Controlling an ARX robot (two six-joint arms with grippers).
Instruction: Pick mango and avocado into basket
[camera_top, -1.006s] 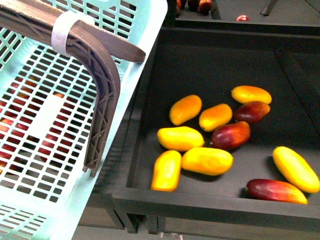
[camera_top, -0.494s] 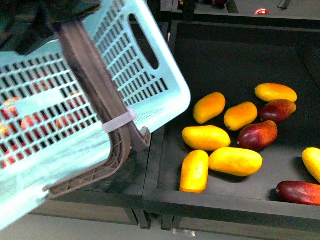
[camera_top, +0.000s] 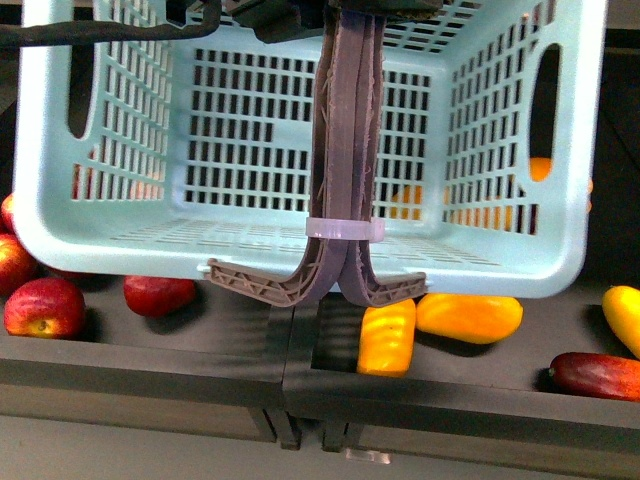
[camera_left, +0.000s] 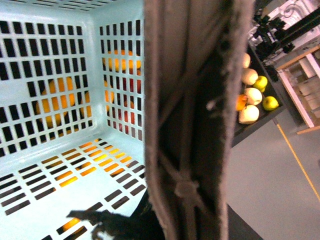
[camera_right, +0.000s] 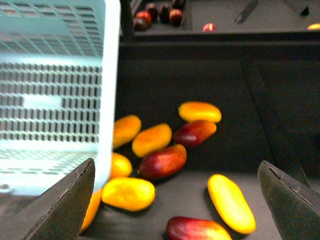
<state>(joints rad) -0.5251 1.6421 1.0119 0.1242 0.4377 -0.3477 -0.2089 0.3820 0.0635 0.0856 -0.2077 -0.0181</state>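
Basket (camera_top: 120, 230) hangs above and in front of two adjoining bins, spanning the divider (camera_top: 300, 345) between them. Its handles (camera_top: 345, 130) rise together at the middle of the near side, bound by a tie (camera_top: 345, 229).

Left bin (camera_top: 140, 365): apples (camera_top: 45, 306) lie below the basket's left end, near the front wall.

Right bin (camera_top: 470, 390): first mango (camera_top: 387, 337) lies just right of the divider. Second mango (camera_top: 470, 317) lies just beside it, to its right. Third mango (camera_top: 600, 375) lies farther right, by the front wall. Fourth mango (camera_top: 625, 315) lies behind the third. Further mangoes (camera_top: 540, 168) lie behind the basket.

Behind the right bin's rear wall (camera_right: 200, 42), another compartment holds fruit (camera_right: 160, 12).
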